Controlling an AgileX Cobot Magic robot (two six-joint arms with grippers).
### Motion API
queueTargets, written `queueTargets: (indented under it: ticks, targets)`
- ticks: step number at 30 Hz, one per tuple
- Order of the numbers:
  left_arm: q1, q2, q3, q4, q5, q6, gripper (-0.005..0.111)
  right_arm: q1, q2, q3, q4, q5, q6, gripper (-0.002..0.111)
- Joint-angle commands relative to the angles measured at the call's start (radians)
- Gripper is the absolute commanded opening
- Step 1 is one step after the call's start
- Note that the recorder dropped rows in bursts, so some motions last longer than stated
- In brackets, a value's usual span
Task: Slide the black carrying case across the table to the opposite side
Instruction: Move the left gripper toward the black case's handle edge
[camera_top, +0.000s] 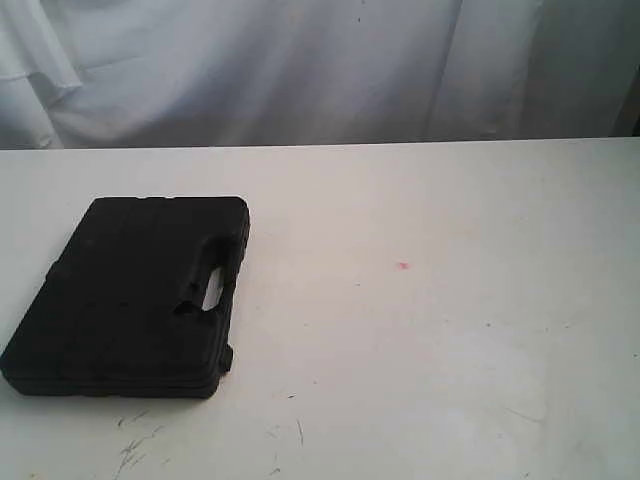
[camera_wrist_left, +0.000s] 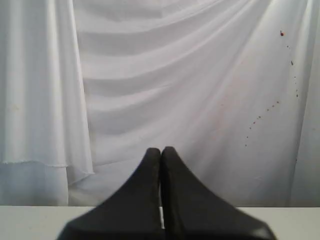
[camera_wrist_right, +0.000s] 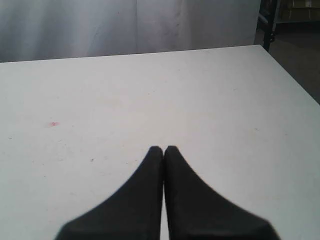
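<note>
The black carrying case (camera_top: 130, 295) lies flat on the left part of the white table (camera_top: 430, 330), its handle cut-out facing right. Neither arm shows in the exterior view. My left gripper (camera_wrist_left: 161, 150) is shut with nothing between its fingers; it faces the white curtain over the table's edge, and the case is out of its view. My right gripper (camera_wrist_right: 164, 149) is likewise shut and empty, held above bare tabletop (camera_wrist_right: 150, 95) with the case out of its view.
A white curtain (camera_top: 300, 70) hangs behind the table's far edge. A small pink spot (camera_top: 403, 266) marks the middle of the tabletop, seen also as a pink spot (camera_wrist_right: 53, 123) from the right wrist. Dark scuff marks (camera_top: 135, 445) lie near the front. A dark frame (camera_wrist_right: 267, 22) stands past the table's far corner.
</note>
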Motion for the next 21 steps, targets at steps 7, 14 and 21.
queueTargets:
  ticks: [7, 14, 21]
  targets:
    - [0.002, 0.139, -0.168, -0.001, 0.040, -0.141, 0.000, -0.004, -0.006, 0.003, 0.009, -0.014, -0.005, 0.000]
    - [0.002, 0.786, -0.602, -0.059, 0.599, -0.137, 0.000, -0.004, -0.006, 0.003, 0.009, -0.014, -0.005, 0.000]
    - [0.002, 1.144, -0.687, -0.111, 0.652, -0.137, 0.000, -0.004, -0.006, 0.003, 0.009, -0.014, -0.005, 0.000]
